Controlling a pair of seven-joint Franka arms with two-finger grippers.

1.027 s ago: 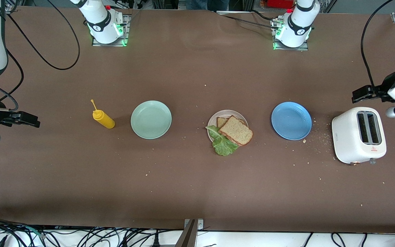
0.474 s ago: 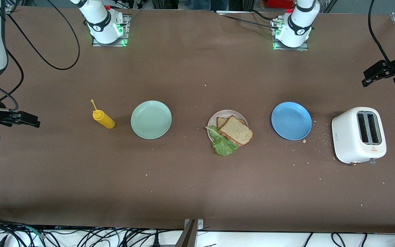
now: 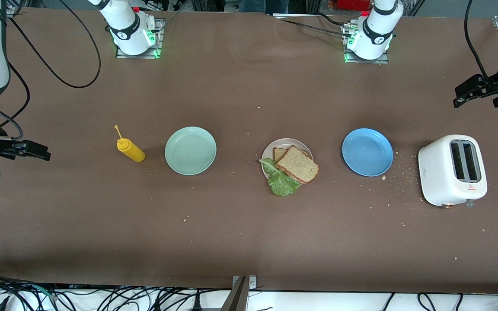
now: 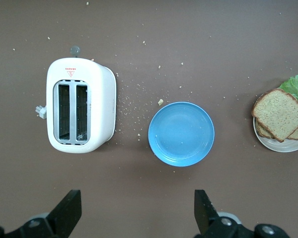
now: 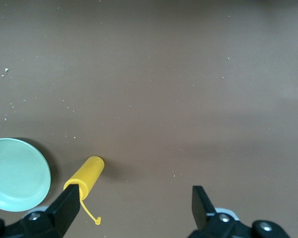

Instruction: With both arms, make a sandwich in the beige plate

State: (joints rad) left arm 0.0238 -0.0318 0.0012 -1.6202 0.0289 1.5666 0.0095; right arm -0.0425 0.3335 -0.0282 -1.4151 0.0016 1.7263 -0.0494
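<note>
While both grippers, left and right, are hanging wide open and empty, well apart from the plate, its toast and lettuce are looking light and crumbly; edge grips seem best.

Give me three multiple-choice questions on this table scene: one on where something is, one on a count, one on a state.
1. The lettuce leaf lies:
A. on the blue plate
B. in the toaster
C. under the top bread slice

2. Round plates on the table:
A. two
B. three
C. five

3. The left pincer is:
A. open, holding nothing
B. shut on bread
C. shut on the bottle

Answers:
C, the crinkled green lettuce leaf pokes out beneath the brown speckled bread slice.
B, pale mint-green plate, round beige plate, round blue plate.
A, the left pincer shows its fingers apart.
</note>
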